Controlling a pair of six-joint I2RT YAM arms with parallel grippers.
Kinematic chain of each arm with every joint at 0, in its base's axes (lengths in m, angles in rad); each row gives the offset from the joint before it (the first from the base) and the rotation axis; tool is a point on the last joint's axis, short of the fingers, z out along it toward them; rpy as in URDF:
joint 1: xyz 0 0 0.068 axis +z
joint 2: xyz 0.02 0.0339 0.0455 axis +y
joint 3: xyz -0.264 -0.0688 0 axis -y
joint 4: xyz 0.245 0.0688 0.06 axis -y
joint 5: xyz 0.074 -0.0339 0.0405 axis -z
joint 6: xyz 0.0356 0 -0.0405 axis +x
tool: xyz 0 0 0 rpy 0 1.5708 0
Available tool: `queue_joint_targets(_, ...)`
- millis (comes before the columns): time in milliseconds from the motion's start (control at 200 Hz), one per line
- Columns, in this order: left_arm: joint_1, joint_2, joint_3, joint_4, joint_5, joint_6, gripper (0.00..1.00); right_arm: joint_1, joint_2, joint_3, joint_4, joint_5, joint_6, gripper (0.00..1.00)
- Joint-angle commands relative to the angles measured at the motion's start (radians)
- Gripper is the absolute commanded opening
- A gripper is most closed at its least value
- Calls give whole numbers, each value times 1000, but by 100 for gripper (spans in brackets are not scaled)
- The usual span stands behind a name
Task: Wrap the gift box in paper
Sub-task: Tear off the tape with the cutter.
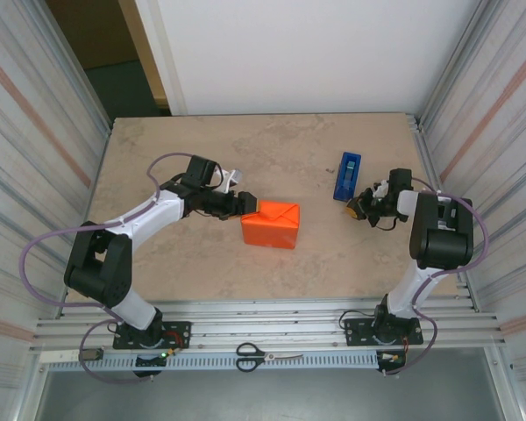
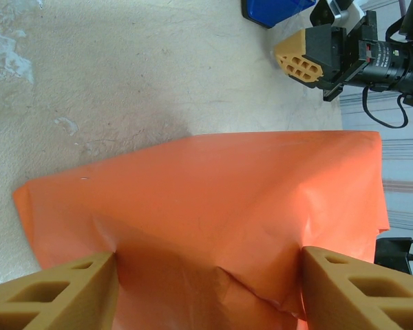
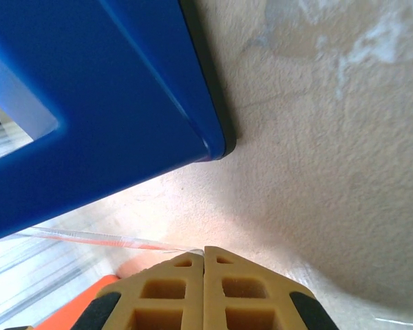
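Paper sits folded into a boxy orange parcel near the middle of the tabletop. My left pincer is released, its fingers spread astride the parcel's 10 o'clock corner. At the parcel's 3 o'clock, well apart, my right pincer is clenched. The blue tape dispenser is at its 11 o'clock, and a clear tape strip reaches its tips.
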Motion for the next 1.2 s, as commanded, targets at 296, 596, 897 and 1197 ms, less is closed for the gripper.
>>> queue_joint_targets(296, -23, 28, -40, -75, -37, 19, 65, -4, -6, 19, -177, -1, -92, 0)
queue_joint_targets(596, -23, 25, -41, -78, -35, 23, 64, -1, 39, 38, -194, 45, -111, 0)
queue_joint_targets(897, -23, 22, -37, -78, -36, 20, 64, -6, -14, 62, -256, 94, -129, 0)
queue_joint_targets(1197, -24, 18, -36, -78, -36, 18, 63, -21, 13, 69, -284, 106, -150, 0)
